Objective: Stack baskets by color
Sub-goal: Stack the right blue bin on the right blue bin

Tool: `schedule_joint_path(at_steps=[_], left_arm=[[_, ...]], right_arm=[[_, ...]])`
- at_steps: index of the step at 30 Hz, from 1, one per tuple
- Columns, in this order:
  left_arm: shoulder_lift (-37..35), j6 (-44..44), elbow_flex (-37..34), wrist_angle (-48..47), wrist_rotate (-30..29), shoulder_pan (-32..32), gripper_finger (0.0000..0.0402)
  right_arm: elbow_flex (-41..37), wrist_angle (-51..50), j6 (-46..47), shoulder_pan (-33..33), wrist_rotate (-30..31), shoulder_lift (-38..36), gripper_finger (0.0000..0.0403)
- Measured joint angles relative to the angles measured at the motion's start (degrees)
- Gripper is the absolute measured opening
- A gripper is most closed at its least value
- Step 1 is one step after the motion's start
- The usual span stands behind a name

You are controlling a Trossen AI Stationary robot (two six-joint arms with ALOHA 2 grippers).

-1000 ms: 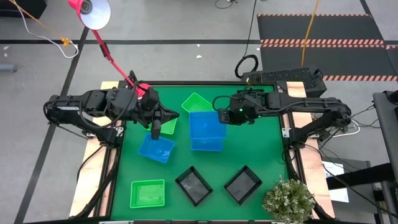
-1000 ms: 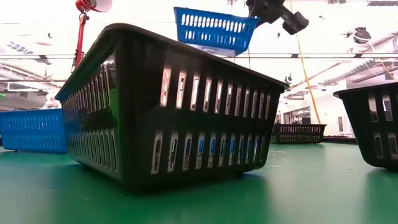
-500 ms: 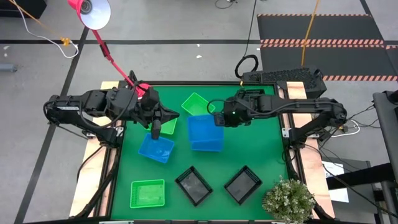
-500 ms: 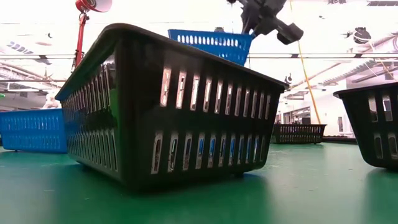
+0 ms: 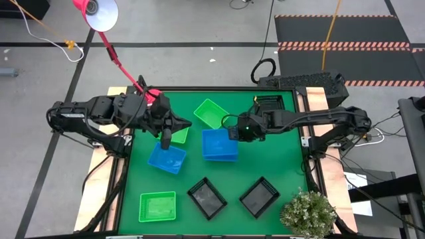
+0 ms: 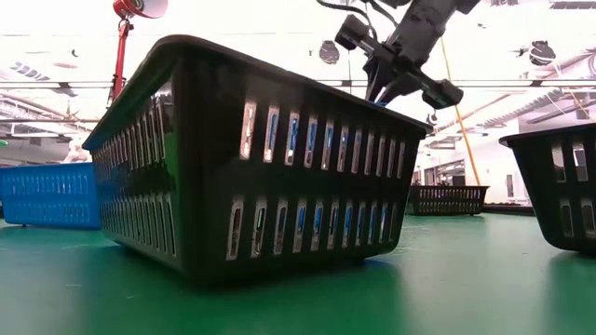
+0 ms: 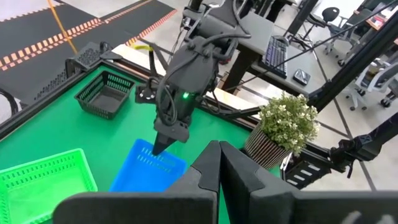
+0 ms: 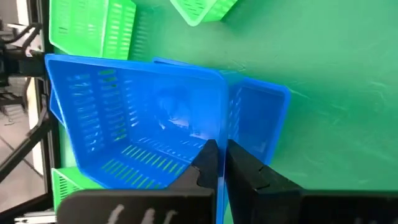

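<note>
At the middle of the green table, your right gripper is pinching the rim of a blue basket, its fingers pressed together on the wall; the right wrist view is showing that basket sitting partly in a second blue basket beneath it. Your left gripper is hanging with its fingers pressed together, holding nothing, high over a third blue basket on the table's left side.

Also on your table:
- one green basket lying tilted just behind the blue pair;
- one green basket lying partly under the left gripper;
- one green basket lying at the near left;
- two black baskets standing near the front edge;
- one black basket standing at the far right corner.
</note>
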Motion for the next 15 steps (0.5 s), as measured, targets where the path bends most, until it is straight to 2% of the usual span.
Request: schedule_joint_path(at_steps=[7, 15], left_arm=[[0.00, 0.00, 0.00, 0.00, 0.02, 0.00, 0.0008], [0.00, 0.15, 0.00, 0.00, 0.07, 0.00, 0.0008]], right_arm=[[-3.70, 4.71, 1.96, 0.00, -0.16, 0.00, 0.0003], [-6.19, 5.45, 2.73, 0.00, -2.00, 0.00, 0.0004]])
